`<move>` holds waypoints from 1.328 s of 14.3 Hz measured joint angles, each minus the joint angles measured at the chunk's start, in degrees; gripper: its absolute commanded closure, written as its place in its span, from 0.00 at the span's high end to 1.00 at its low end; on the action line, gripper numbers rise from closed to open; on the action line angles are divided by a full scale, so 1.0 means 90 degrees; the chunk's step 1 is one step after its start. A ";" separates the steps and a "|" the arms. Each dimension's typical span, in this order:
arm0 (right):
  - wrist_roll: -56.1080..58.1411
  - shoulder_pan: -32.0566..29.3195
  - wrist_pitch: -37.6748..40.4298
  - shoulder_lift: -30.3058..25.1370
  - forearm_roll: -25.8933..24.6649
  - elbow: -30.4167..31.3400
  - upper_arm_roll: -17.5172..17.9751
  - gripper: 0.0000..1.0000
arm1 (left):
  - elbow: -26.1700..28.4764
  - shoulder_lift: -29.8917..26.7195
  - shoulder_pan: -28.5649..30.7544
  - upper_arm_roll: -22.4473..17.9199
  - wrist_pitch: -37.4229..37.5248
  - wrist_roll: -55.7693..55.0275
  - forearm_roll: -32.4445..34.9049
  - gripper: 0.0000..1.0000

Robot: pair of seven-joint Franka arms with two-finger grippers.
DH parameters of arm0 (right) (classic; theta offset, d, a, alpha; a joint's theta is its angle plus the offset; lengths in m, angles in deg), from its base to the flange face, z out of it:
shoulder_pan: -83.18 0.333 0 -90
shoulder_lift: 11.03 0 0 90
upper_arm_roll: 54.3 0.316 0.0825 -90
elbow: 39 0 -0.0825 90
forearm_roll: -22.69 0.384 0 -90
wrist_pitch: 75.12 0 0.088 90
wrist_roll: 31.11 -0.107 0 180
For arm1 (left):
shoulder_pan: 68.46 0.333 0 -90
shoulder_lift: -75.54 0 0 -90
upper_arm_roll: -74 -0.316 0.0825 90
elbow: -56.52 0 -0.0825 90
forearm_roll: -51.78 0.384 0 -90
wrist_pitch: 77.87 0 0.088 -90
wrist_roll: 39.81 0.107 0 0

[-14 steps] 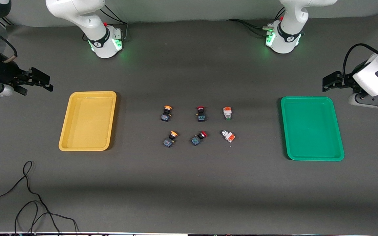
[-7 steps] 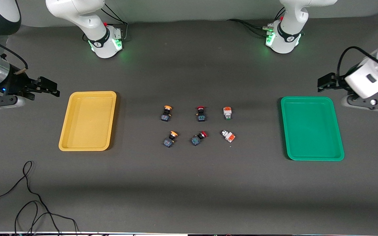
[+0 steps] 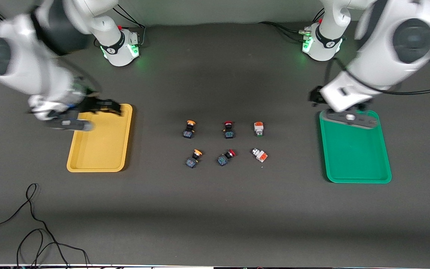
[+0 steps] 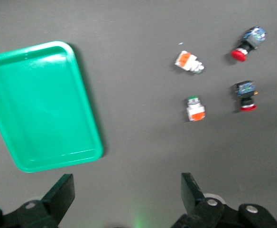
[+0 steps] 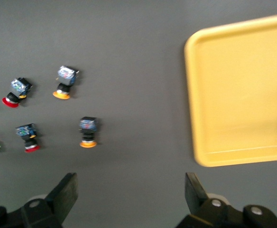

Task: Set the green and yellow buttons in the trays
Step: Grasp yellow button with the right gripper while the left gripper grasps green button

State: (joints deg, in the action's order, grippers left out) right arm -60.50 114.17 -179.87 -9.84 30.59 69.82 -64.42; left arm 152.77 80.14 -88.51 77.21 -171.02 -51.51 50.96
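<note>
Dark table (image 3: 215, 209) carrying two trays and six switches. At the right arm's end lies the yellow tray (image 3: 101, 149), empty; the right gripper (image 3: 106, 107) hangs over the tray's corner nearest the robot bases, its fingers (image 5: 65, 192) spread wide and holding nothing. A loose black cable (image 3: 32, 224) lies by the table's front edge at this same end. At the table's middle the switches form two rows of three. In the row farther from the front camera stand a yellow-capped button (image 3: 189, 129), a red-capped switch (image 3: 228, 129) and a white-bodied button (image 3: 258, 128) with an orange block. In the nearer row lie a second yellow-capped button (image 3: 193, 158), a second red-capped switch (image 3: 225, 157) and a second white-bodied button (image 3: 259, 154), tipped on its side. None touches a tray. At the left arm's end lies the green tray (image 3: 357, 157), empty; the left gripper (image 3: 315, 98) hangs over the bare table just off the tray's corner nearest the bases, its fingers (image 4: 61, 194) likewise fully parted and empty.
</note>
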 measured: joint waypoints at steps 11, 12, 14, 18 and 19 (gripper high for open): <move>-0.1550 0.1309 -0.2477 0.2035 0.0416 0.0507 0.0012 1.00 | 0.0673 0.0501 -0.1479 0.0000 -0.1518 -0.2699 -0.0106 1.00; -0.1685 0.1413 -0.2710 0.2224 0.0418 0.0509 0.0013 1.00 | 0.0933 0.0507 -0.1482 0.0004 -0.1838 -0.2699 -0.0121 1.00; -0.1809 0.1564 -0.3142 0.2611 0.0420 0.0514 0.0013 1.00 | 0.1597 0.0579 -0.1510 0.0016 -0.2644 -0.2699 -0.0140 1.00; -0.2034 0.1692 -0.3895 0.3220 0.0437 0.0525 0.0013 0.98 | 0.2140 0.1360 -0.1600 0.0017 -0.3706 -0.2699 -0.0157 1.00; -0.2116 0.1724 -0.4095 0.3334 0.0497 0.0545 0.0013 0.96 | 0.2156 0.1652 -0.1600 0.0016 -0.3968 -0.2699 -0.0157 1.00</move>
State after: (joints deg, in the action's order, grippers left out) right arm -79.54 129.68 -216.73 20.16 35.06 74.72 -64.30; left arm 172.18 95.01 -102.91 77.35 -206.73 -75.80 49.54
